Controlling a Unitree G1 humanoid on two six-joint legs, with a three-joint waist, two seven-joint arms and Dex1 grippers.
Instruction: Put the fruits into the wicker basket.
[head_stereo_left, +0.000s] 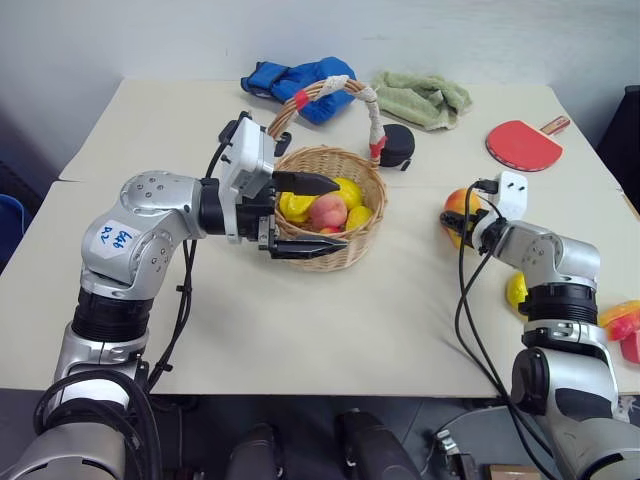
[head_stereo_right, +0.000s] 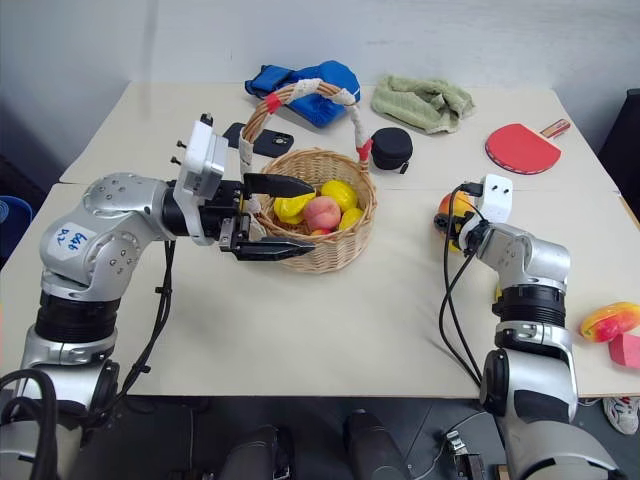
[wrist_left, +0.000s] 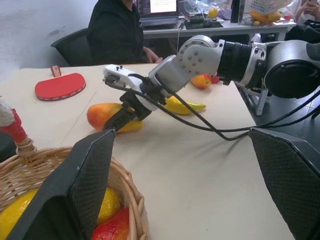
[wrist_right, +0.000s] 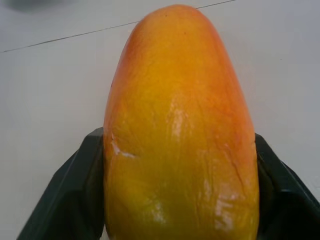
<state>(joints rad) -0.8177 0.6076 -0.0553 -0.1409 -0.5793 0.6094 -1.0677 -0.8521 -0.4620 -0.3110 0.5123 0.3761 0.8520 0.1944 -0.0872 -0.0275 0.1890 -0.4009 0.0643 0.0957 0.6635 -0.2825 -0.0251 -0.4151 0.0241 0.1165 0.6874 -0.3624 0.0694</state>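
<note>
Mango between right pincer fingers — touching

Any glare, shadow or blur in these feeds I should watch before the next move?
Right wrist view: white glare streaks on the mango, which is otherwise sharp between the right claw fingers. Left eye view: soft shadow under the wicker basket and arms. Left wrist view: the near left claw fingers look oversized; the person behind the table is softer.

Orange-yellow mango, tan wicker basket
</note>
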